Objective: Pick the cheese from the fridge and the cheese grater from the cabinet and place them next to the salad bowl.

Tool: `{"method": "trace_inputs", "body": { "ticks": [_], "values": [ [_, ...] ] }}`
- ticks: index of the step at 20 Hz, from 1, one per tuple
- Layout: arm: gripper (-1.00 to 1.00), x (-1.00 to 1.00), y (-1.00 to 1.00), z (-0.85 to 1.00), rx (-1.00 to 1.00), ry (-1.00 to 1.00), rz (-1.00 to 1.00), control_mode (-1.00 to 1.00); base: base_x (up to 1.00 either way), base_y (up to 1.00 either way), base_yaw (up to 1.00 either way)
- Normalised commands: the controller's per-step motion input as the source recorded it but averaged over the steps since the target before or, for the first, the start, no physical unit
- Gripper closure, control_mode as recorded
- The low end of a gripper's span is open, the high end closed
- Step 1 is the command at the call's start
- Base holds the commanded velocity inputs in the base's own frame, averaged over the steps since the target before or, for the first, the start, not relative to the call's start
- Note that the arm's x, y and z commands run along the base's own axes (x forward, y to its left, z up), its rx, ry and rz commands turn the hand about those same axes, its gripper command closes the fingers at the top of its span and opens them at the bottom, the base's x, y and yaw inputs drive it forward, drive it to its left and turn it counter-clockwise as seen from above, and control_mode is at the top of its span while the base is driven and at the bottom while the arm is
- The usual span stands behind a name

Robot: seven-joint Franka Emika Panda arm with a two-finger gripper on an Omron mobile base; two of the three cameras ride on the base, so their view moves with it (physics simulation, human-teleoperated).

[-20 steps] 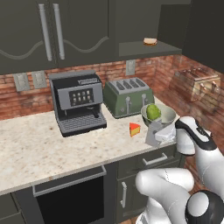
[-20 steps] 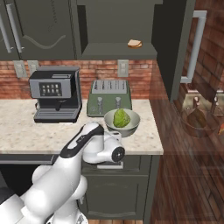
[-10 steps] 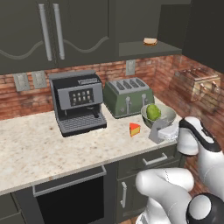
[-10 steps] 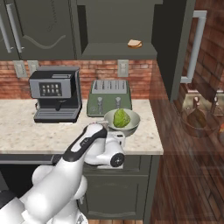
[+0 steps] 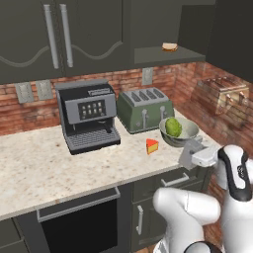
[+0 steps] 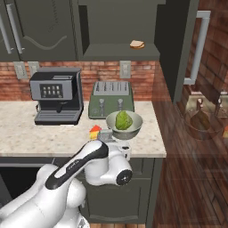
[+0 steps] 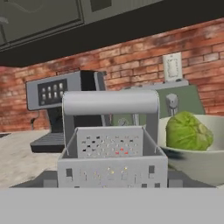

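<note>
Left base view, left to right: dark grey upper wall cabinet with silver bar handles and wavy relief (image 5: 59, 37) up at 11 o'clock, doors closed; black-and-silver espresso machine (image 5: 88, 114) on the speckled beige stone counter (image 5: 34, 168); green four-slot toaster (image 5: 144, 109) just beside it at 3 o'clock. Small orange-yellow cheese wedge with red side (image 5: 152, 146) lies on the counter at 6 o'clock from the toaster, near the round grey-green salad bowl with a green lettuce ball (image 5: 179, 131), not touching it. Small grey metal box grater (image 5: 189, 153) is held in the gripper above the counter's front edge, at 6 o'clock from the bowl, right up against it; contact I can't confirm. White arm's two-finger gripper (image 5: 203, 158) is at the grater's right side; jaws are closed on the grater and hold it. Flat tan bread piece (image 5: 169, 47) on the open shelf at 12 o'clock above the toaster. Right base view: cheese (image 6: 95, 129) at 9 o'clock from the bowl (image 6: 124, 125), grater (image 6: 106, 135) low at 8 o'clock, partly hidden by the arm. Hand view: grater (image 7: 111, 146) upright dead centre, handle on top, bowl (image 7: 199, 153) at 3 o'clock behind it.
</note>
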Motion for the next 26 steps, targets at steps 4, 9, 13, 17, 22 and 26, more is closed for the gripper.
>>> {"method": "trace_inputs", "body": {
  "ticks": [4, 9, 13, 17, 22, 26],
  "values": [
    [1.00, -0.06, 1.00, -0.14, -0.03, 0.00, -0.16, -1.00, 0.00, 0.00, 0.00],
    [1.00, 0.00, 1.00, -0.01, -0.04, 0.00, -0.21, -1.00, 0.00, 0.00, 0.00],
    [1.00, -0.03, 0.90, -0.20, 0.00, 0.00, -0.43, -1.00, 0.00, 0.00, 0.00],
    [1.00, -0.01, 0.94, -0.31, -0.02, 0.00, -0.55, -1.00, 0.00, 0.00, 0.00],
    [1.00, 0.00, 0.84, -0.27, -0.03, 0.00, -0.61, -1.00, 0.00, 0.00, 0.00],
    [1.00, 0.00, 0.84, -0.48, -0.03, 0.00, -0.63, -1.00, 0.00, 0.00, 0.00]
  ]
}}
